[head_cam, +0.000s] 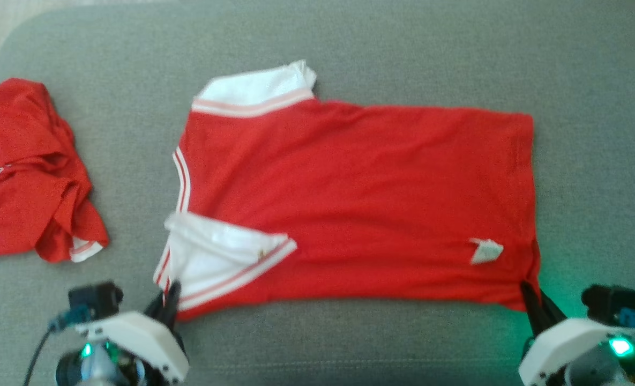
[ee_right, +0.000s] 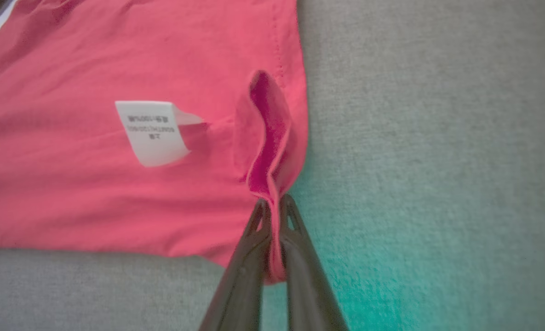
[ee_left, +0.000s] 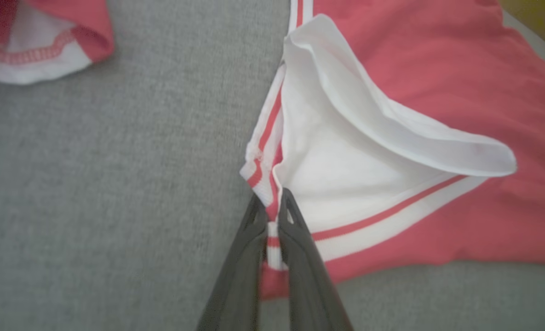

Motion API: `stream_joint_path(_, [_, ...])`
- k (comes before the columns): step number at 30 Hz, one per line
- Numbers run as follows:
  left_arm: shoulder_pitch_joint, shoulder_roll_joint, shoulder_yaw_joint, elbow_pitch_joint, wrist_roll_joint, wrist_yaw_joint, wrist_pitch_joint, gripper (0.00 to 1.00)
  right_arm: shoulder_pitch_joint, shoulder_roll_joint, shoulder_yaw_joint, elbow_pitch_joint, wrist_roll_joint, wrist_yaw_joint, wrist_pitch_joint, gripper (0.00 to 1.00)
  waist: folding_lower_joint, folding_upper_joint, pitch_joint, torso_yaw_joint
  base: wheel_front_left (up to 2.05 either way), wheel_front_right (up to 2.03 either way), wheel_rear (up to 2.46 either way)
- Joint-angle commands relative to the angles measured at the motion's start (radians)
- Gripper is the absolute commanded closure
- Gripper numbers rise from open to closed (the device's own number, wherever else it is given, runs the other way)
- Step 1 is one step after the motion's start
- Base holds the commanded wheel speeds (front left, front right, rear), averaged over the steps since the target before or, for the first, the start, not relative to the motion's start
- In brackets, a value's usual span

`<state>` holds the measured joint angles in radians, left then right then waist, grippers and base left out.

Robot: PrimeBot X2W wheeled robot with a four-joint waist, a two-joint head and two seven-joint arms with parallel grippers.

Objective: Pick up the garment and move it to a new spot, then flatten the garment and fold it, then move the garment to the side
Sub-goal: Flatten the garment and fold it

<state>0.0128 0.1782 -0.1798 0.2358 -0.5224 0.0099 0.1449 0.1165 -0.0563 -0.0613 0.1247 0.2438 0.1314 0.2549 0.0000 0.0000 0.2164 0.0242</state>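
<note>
1. Grey cushion (head_cam: 349,343) carries the red garment (head_cam: 349,203), spread flat at centre;
2. My left jaws clench its striped sleeve edge (ee_left: 261,156); right jaws clench the hem corner (ee_right: 272,151);
3. I'm pulling the near edge taut, about to let it go with both.

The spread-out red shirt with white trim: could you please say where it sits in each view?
Head view: spread-out red shirt with white trim, centre.
Left wrist view: shirt, right side.
Right wrist view: shirt, upper left.
Shared landmark: grey woven fabric surface beneath it.
</note>
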Motion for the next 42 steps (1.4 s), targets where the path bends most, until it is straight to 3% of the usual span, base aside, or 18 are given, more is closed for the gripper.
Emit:
stream_joint_path(1, [0.017,0.012,0.04,-0.044,-0.007,0.016,0.008,1.0,0.012,-0.025,0.005,-0.051,0.006,-0.001,0.01,1.0,0.0,0.0,-0.016,0.007,0.0,0.0,0.0])
stream_joint_path(9, [0.083,0.011,0.026,-0.11,-0.011,0.041,0.045,1.0,0.062,-0.025,-0.019,-0.095,0.005,-0.001,0.043,1.0,0.0,0.0,-0.043,0.016,0.0,0.0,0.0])
stream_joint_path(10, [0.08,0.009,0.023,-0.114,-0.01,0.039,0.041,0.96,0.065,-0.024,-0.02,-0.099,0.006,-0.001,0.047,0.68,0.0,0.0,-0.045,0.017,0.0,0.0,0.0])
stream_joint_path(11, [0.076,0.009,0.022,-0.116,-0.004,0.043,0.034,0.13,0.069,-0.022,-0.024,-0.103,0.008,-0.001,0.051,0.17,0.0,0.0,-0.046,0.017,0.0,0.0,0.0])
stream_joint_path(12, [0.072,0.008,0.018,-0.116,0.001,0.043,0.03,0.0,0.072,-0.019,-0.028,-0.109,0.011,-0.001,0.054,0.0,0.0,0.0,-0.047,0.017,0.0,0.0,0.0])
stream_joint_path(16, [0.051,0.004,0.021,-0.128,0.036,0.064,-0.035,0.0,0.083,-0.009,-0.043,-0.148,-0.002,-0.001,0.041,0.0,0.0,0.0,-0.052,0.01,0.0,0.0,0.0])
stream_joint_path(26, [-0.023,0.022,0.048,-0.225,0.179,0.147,-0.274,0.0,-0.011,0.001,-0.02,-0.318,-0.075,-0.001,-0.117,0.0,0.0,0.0,-0.08,-0.011,0.0,0.0,0.0])
stream_joint_path(42, [-0.073,0.039,0.03,-0.248,0.207,0.157,-0.281,0.0,-0.061,0.002,0.035,-0.347,-0.087,-0.001,-0.126,0.0,0.0,0.0,-0.075,-0.013,0.0,0.0,0.0])
